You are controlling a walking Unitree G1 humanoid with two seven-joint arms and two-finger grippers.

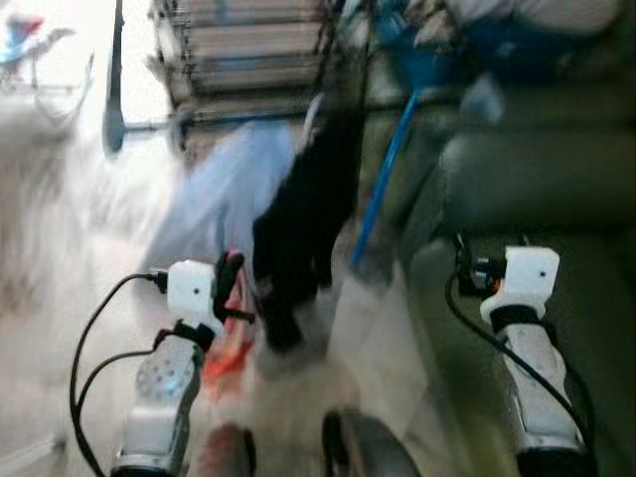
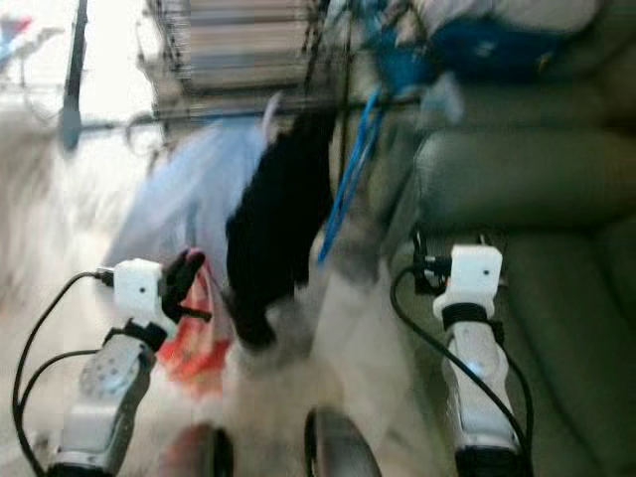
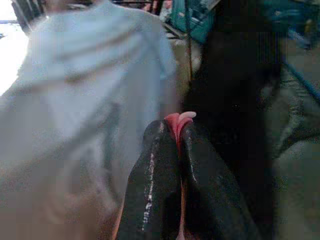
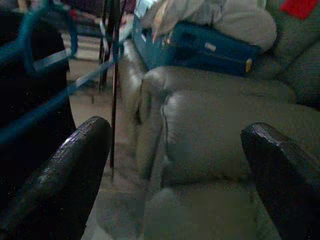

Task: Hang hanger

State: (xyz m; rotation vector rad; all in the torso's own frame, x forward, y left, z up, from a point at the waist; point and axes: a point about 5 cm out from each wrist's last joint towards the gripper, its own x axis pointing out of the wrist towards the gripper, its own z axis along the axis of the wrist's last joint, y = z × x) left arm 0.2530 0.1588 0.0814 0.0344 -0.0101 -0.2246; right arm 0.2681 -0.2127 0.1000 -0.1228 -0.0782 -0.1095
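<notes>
Pale flooring (image 1: 60,298) runs through a blurred room, with a grey-green sofa (image 1: 537,179) along the robot's right and a metal drying rack (image 1: 248,50) standing straight ahead. Two garments hang from the rack's lower rail: a light blue shirt (image 1: 229,189) on the left and a black garment (image 1: 303,219) just beside it on the right, their edges touching or overlapping. A blue hanger (image 1: 383,189) dangles at a slant to the right of the black garment, between it and the sofa. On top of the sofa lie a blue bag (image 4: 200,45) and a pale bundle of fabric (image 4: 235,17).

The left gripper (image 1: 231,288) is raised in front of the robot, low before the two garments. Its fingers (image 3: 155,175) are pressed nearly together on a pink-red piece of cloth, whose tip pokes out just past the fingertips in the left wrist view; in the head views reddish cloth (image 1: 227,343) shows below that gripper, too smeared to make out its shape. The held cloth is near the shirt and the black garment, but whether it touches either cannot be told.

The right gripper (image 4: 185,165) is raised at the right beside the sofa, its fingers (image 4: 75,165) spread wide with nothing between them, the sofa's arm and seat visible through the gap. Both head views are heavily blurred.
</notes>
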